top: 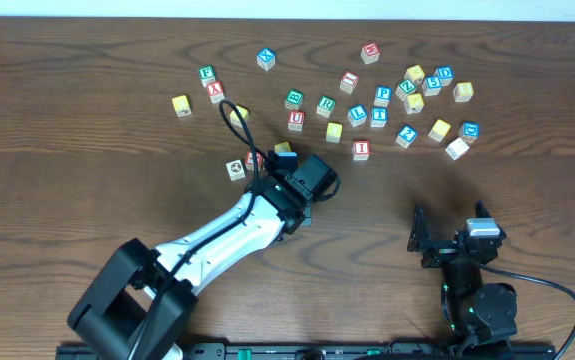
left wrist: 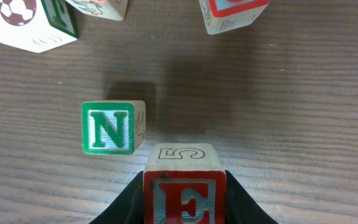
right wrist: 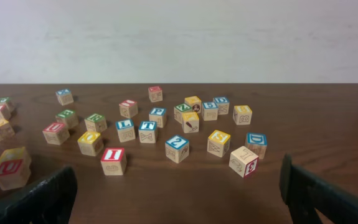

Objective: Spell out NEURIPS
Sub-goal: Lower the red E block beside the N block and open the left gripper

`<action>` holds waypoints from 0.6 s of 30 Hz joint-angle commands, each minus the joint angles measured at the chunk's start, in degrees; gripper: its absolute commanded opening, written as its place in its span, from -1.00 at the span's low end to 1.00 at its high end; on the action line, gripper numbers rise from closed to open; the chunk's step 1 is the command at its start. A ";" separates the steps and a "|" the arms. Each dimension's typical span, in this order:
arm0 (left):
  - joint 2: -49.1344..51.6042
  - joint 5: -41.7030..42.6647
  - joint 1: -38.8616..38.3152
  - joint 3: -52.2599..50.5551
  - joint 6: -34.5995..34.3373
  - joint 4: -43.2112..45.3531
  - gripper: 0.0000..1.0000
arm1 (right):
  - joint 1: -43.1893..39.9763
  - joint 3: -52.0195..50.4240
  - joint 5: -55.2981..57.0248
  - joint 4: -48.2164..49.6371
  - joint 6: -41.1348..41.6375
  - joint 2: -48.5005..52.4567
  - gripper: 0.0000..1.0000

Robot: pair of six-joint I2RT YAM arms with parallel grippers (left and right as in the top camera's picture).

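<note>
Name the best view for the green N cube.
Left wrist: green N cube close up, letter clear, near the red E cube in the left claw. Overhead it's hidden, likely under the left arm; right wrist misses it.

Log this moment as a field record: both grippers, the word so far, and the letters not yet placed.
left gripper: shut on the red E cube
right gripper: open, empty, back from the cubes
word so far: green N cube lying on the table; E held just right of it in the left wrist view
E set down: not yet
waiting among the scattered cubes: red U cube, green R cube, red I cube, blue P cube
</note>
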 commanded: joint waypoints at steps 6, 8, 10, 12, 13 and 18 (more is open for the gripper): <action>2.67 -1.42 0.24 -0.61 -1.75 2.54 -0.85 | -0.39 -0.04 0.37 -0.22 0.72 -0.09 0.99; 3.56 -1.44 0.24 -0.59 -2.23 3.10 -0.85 | -0.39 -0.04 0.37 -0.24 0.72 -0.09 0.99; 4.94 -1.44 0.24 -0.61 -2.40 3.80 -0.85 | -0.39 -0.04 0.37 -0.24 0.74 -0.09 0.99; 6.25 -1.44 0.24 -0.59 -2.38 4.39 -0.85 | -0.39 -0.04 0.37 -0.24 0.72 -0.09 0.99; 6.71 -1.42 0.24 -0.59 -2.38 4.61 -0.85 | -0.39 -0.04 0.37 -0.22 0.72 -0.09 0.99; 7.17 -1.44 0.24 -0.59 -2.36 5.57 -0.85 | -0.39 -0.04 0.37 -0.24 0.74 -0.09 0.99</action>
